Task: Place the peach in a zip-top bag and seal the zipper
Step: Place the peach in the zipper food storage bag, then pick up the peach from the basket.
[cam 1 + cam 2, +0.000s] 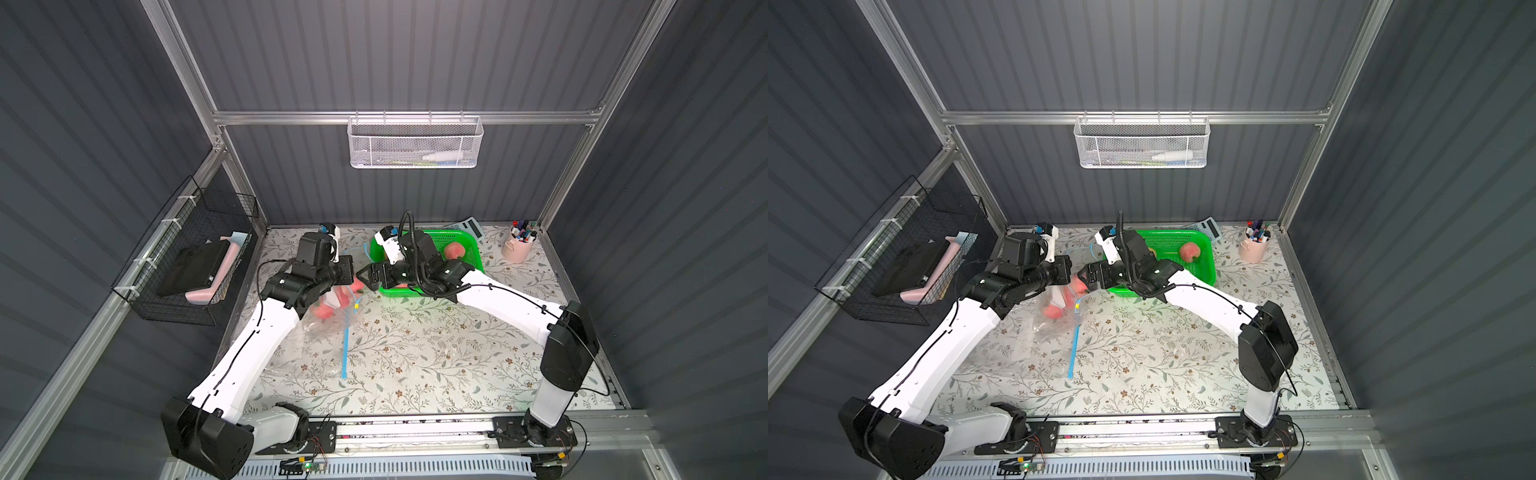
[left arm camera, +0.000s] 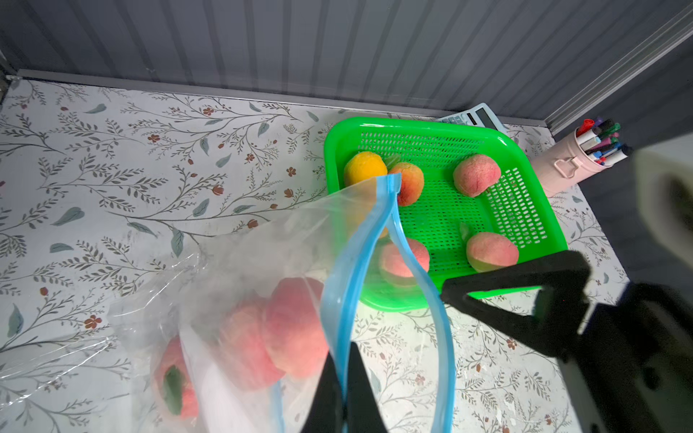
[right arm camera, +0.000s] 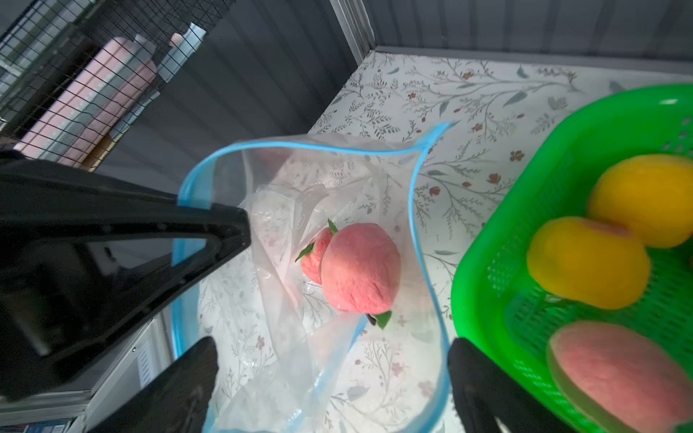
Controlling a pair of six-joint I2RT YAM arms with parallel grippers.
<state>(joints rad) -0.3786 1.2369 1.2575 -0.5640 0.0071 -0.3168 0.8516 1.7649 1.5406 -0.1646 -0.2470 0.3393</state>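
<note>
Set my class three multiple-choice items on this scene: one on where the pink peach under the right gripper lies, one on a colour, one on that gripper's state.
1. Where does the pink peach under the right gripper lie?
A. on a plate
B. inside the zip-top bag
C. in a drawer

2. What colour is the bag's zipper strip?
A. red
B. yellow
C. blue

3. How is the right gripper?
A. open, holding nothing
B. shut on a peach
C. shut on a cloth

Answers:
1 B, the bag's clear plastic and open mouth surround it.
2 C, the strip shows blue in both wrist views.
3 A, its fingers stand wide apart, gripping nothing.
</note>
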